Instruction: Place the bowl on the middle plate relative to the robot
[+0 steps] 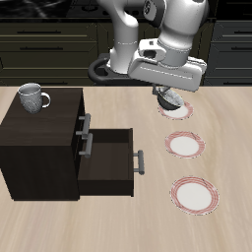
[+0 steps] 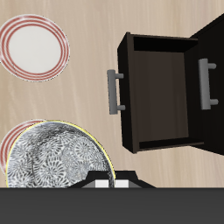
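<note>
A robot arm reaches over a light wooden table (image 1: 118, 221) with its gripper (image 1: 169, 99) lowered above the rearmost of three red-rimmed white plates set in a line running from the back of the table toward its front edge. The bowl (image 2: 58, 156), white-grey with a dark speckled pattern inside, hangs in the gripper, whose fingers are closed on its rim; from the wrist view it fills the space just under the camera and covers most of the plate beneath it (image 2: 19, 133), whose striped rim peeks out at one side. Whether the bowl touches that plate cannot be told. The middle plate (image 1: 184, 146) lies bare, next in the line toward the front, and the third plate (image 1: 193, 194) sits nearest the front edge. Beside the plates stands a dark wooden cabinet (image 1: 39, 148) with one drawer (image 1: 110, 165) pulled open, and a white-grey handled mug (image 1: 32, 97) rests on the cabinet's top
</note>
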